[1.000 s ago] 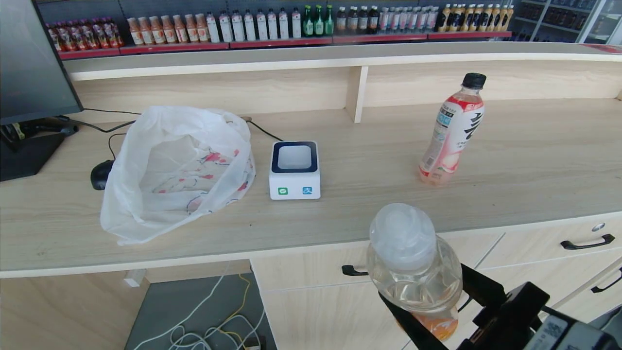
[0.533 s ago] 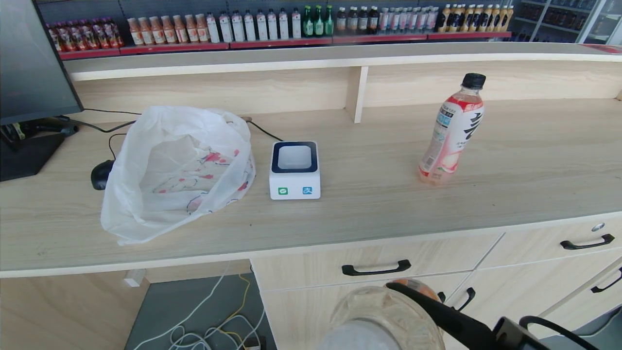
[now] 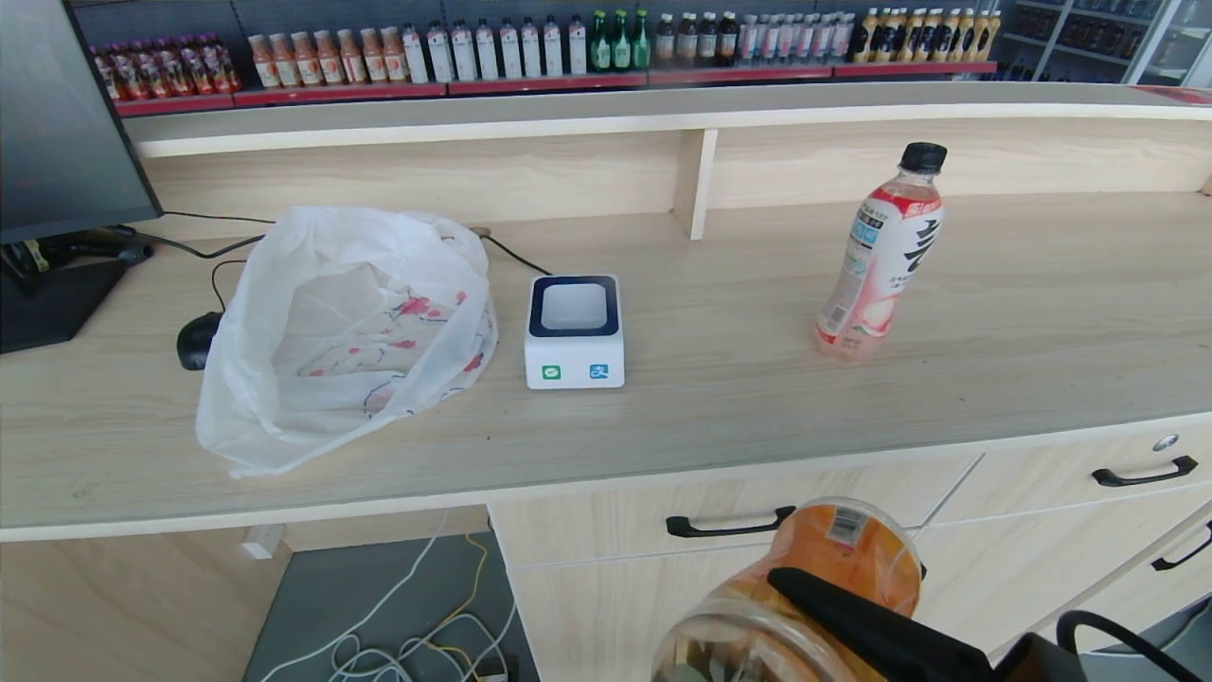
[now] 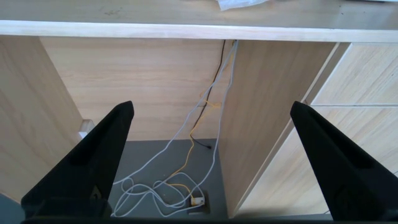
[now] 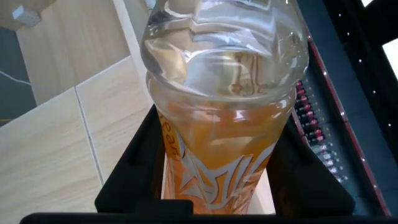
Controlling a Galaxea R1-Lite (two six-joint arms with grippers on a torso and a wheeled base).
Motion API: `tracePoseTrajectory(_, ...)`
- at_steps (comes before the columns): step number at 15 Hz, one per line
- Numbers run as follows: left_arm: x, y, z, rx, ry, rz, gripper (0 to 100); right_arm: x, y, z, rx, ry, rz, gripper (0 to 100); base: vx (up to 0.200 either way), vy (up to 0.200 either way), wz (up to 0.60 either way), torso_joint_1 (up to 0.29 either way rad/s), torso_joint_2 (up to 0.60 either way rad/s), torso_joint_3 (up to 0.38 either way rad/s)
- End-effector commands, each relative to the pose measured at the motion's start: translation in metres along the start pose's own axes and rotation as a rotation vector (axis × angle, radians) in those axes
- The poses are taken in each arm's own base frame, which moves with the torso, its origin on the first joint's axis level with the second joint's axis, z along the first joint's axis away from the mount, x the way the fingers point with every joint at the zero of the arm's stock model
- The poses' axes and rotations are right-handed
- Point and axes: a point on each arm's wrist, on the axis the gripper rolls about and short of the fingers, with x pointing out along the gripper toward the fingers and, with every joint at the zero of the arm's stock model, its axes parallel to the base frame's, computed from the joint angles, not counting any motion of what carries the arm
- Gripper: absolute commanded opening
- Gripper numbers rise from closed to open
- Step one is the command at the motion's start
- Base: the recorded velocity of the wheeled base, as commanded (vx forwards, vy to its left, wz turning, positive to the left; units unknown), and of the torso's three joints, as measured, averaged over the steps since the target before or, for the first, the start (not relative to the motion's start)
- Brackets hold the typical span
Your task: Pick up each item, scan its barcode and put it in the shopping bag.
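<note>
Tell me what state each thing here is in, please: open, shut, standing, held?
shopping bag: mouth open, slumped on the counter.
scanner: flat on the counter, window facing up.
pink bottle: upright, capped, standing free.
orange bottle: tilted, clamped in the right gripper.
right gripper: shut on the orange bottle.
left gripper: open, empty.

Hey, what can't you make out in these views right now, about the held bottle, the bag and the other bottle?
- Orange bottle, head view: its near end is cut off by the bottom edge, and a finger of the right gripper covers part of it.
- Shopping bag, head view: crumpled plastic hides whether anything lies inside.
- Pink bottle, head view: the barcode and the label print are too small.
</note>
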Motion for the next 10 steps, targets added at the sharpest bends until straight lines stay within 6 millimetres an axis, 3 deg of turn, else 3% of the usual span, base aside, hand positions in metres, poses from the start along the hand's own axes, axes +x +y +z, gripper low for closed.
tracePoseTrajectory(1,0.0000,0.0000,0.0000,0.001,-0.001,0.000,100,-0.0052,0.0025,-0.0032,-0.018,0.005,0.018,0,0.000,0.000,0.00,0.000,0.00,0.000)
tracePoseTrajectory(10,0.0000,0.0000,0.0000,0.001,-0.001,0.000,100,-0.0056,0.0011,0.0050,-0.309,-0.032,0.007,0,0.000,0.000,0.00,0.000,0.00,0.000)
